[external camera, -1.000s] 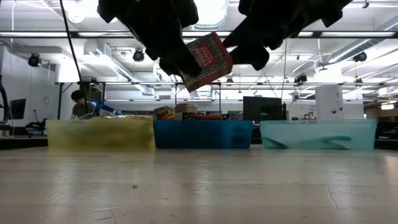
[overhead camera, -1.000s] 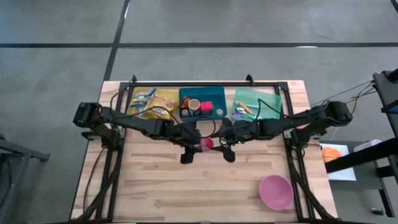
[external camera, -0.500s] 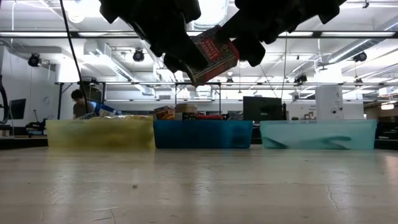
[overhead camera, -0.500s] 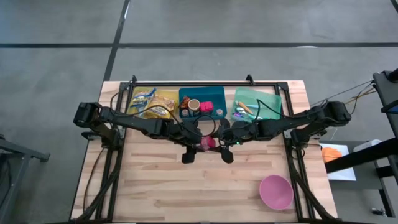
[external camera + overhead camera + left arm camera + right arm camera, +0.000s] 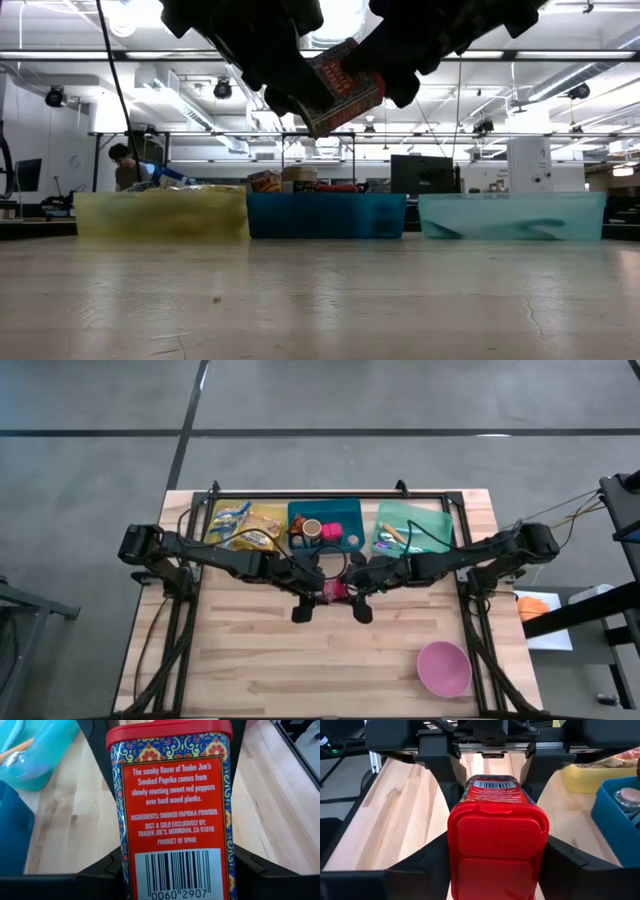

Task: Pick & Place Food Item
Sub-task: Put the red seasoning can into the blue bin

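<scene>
- The paprika tin (image 5: pixel 342 85) hangs in the air above the middle of the worktop (image 5: pixel 330 660), in front of the blue bin (image 5: pixel 326 525).
- My left pincer (image 5: pixel 175 870) is clamped on its barcode end.
- Its long axis runs straight from that pincer to my right pincer (image 5: pixel 495 865), red lid facing it.
- The right jaws straddle the lid end; I can't tell if they're gripping yet.
- Looks like a hand-over, right arm receiving.

Left claw (image 5: pixel 318 592) and right claw (image 5: pixel 345 592) meet mid-table, raised; both clamped on 1 object.
</scene>
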{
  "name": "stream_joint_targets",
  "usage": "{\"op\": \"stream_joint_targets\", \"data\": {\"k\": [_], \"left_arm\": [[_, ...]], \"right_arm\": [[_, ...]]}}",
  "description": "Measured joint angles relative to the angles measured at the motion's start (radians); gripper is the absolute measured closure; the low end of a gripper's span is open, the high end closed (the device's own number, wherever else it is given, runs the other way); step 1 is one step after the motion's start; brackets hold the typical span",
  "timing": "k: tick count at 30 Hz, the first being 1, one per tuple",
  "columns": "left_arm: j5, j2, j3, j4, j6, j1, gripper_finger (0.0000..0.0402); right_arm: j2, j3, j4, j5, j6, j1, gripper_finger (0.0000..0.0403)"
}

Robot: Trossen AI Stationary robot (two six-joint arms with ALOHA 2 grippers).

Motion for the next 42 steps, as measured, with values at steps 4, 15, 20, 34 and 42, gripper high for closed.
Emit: {"op": "stream_joint_targets", "data": {"k": [4,15,20,34,42], "left_arm": [[-0.001,-0.001,0.000,0.002,0.008,0.000,0.0195],[0.003,-0.009,0.000,-0.008,-0.034,0.000,0.0112],[-0.006,-0.018,0.000,-0.017,-0.060,0.000,0.0032],[-0.220,-0.209,-0.057,-0.303,-0.250,0.002,0.0005],[-0.217,-0.371,-0.239,-0.052,-0.273,0.012,0.0005]], "right_arm": [[-0.002,0.004,-0.011,0.000,0.000,0.000,0.0193],[-0.006,0.001,-0.050,-0.002,-0.003,0.000,0.0193],[-0.015,0.001,-0.056,0.001,0.018,-0.010,0.0193],[-0.051,0.336,-0.666,0.134,-0.007,-0.181,0.0193],[0.002,0.573,-0.957,0.031,-0.067,-0.424,0.0193]]}}
